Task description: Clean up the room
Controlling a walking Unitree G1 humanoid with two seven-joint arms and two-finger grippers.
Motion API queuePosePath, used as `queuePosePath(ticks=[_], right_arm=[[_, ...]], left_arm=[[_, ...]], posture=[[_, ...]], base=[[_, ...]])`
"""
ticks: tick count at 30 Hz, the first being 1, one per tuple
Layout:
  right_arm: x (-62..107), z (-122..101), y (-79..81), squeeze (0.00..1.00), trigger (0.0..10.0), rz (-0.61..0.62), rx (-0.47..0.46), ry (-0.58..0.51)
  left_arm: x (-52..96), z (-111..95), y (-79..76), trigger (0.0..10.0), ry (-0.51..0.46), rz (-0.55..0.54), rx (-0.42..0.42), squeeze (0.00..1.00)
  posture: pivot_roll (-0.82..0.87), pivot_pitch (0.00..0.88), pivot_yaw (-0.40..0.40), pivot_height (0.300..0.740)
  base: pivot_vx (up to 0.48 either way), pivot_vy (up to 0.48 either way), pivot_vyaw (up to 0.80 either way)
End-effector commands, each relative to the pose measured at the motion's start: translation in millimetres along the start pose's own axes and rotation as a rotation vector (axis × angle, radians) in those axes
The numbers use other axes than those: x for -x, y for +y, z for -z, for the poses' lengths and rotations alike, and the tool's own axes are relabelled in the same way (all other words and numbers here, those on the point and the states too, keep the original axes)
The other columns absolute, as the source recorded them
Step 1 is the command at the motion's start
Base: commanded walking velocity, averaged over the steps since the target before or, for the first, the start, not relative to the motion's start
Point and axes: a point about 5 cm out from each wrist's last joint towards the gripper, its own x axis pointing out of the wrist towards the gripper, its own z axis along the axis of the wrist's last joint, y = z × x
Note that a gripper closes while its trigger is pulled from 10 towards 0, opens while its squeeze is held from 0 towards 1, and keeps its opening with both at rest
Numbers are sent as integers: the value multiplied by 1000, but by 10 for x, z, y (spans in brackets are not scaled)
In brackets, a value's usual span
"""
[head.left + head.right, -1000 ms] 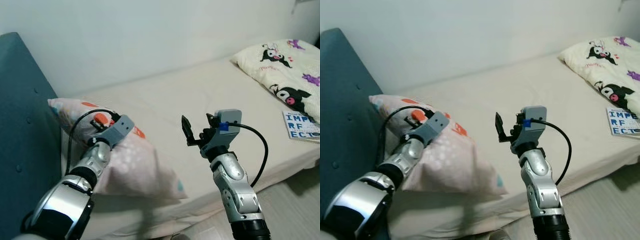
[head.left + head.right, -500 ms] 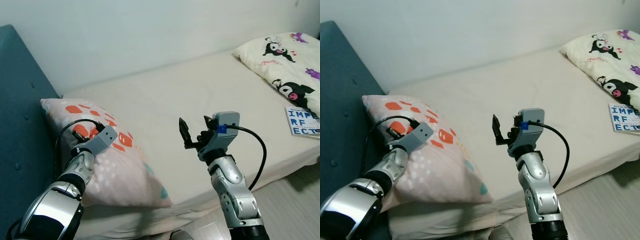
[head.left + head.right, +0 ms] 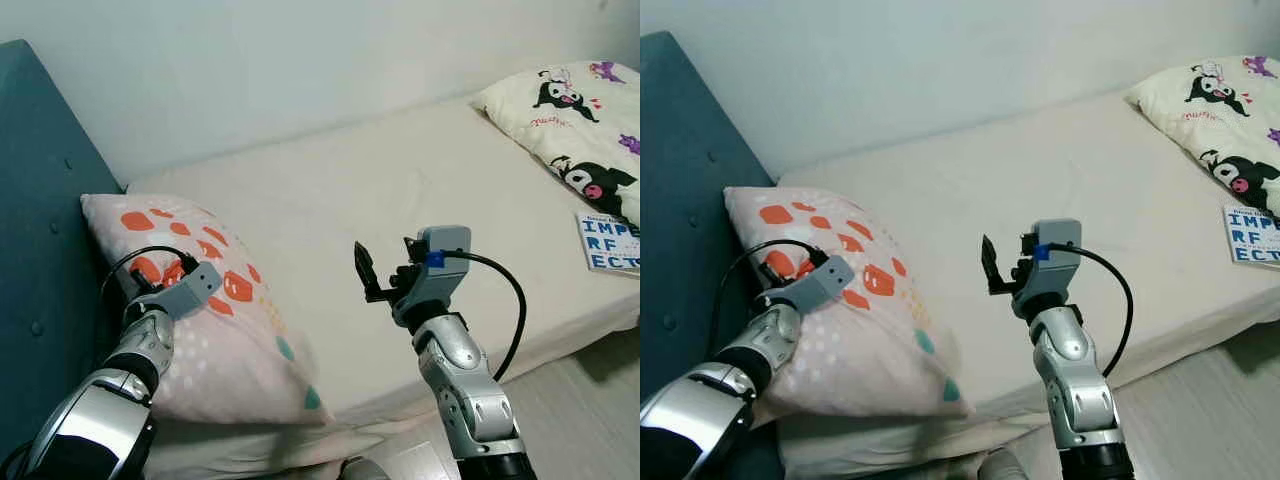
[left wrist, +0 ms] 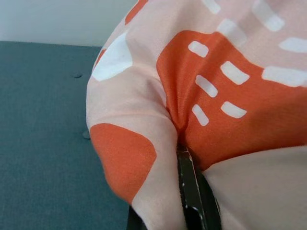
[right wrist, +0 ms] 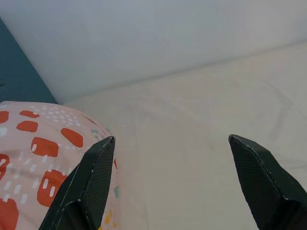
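A pink pillow (image 3: pixel 215 320) with orange, white and teal marks lies at the head of the bed, against the teal headboard (image 3: pixel 40 240). My left gripper (image 3: pixel 150 280) is shut on the pillow's cover near its upper edge; in the left wrist view the cloth (image 4: pixel 201 96) bunches around one black finger (image 4: pixel 192 191). My right gripper (image 3: pixel 385 272) hangs open above the mattress, right of the pillow, with nothing between its fingers (image 5: pixel 93 184).
The beige mattress (image 3: pixel 400 190) runs to the right along a white wall. A cream pillow with cartoon prints (image 3: pixel 570 130) lies at the far right, a blue-lettered book (image 3: pixel 608 243) beside it. Grey floor (image 3: pixel 590 420) shows at lower right.
The pink pillow has been drawn back toward the headboard and laid flatter by my left gripper. The right arm has barely moved.
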Motion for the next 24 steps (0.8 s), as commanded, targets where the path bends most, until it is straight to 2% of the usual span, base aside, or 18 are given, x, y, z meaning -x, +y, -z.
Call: queuePosePath(ticks=[1, 16, 17, 18, 19, 24], right_arm=[[2, 23, 30, 0, 10000, -6, -2, 21], [0, 11, 30, 0, 10000, -6, 5, 25], [1, 9, 32, 0, 10000, -6, 6, 25], [1, 9, 32, 0, 10000, -6, 6, 25], [3, 8, 33, 0, 10000, -5, 6, 26], [9, 7, 32, 0, 10000, -2, 5, 26]], left_arm=[[-31, 118, 112, 10000, 19, -20, -71, 0], [-32, 100, 92, 10000, 2, 16, -148, 0], [-34, 91, 96, 10000, -3, 16, -155, 106], [-34, 91, 96, 10000, -3, 16, -155, 106], [-39, 76, 105, 10000, -14, 15, -165, 1000], [-65, 20, 172, 10000, -43, -1, -190, 1000]], posture=[[-374, 236, 75, 710], [-373, 236, 75, 650], [-376, 237, 76, 645], [-376, 237, 76, 645], [-377, 239, 77, 640], [-377, 239, 78, 625]], base=[[0, 0, 0], [0, 0, 0], [0, 0, 0], [0, 0, 0], [0, 0, 0], [0, 0, 0]])
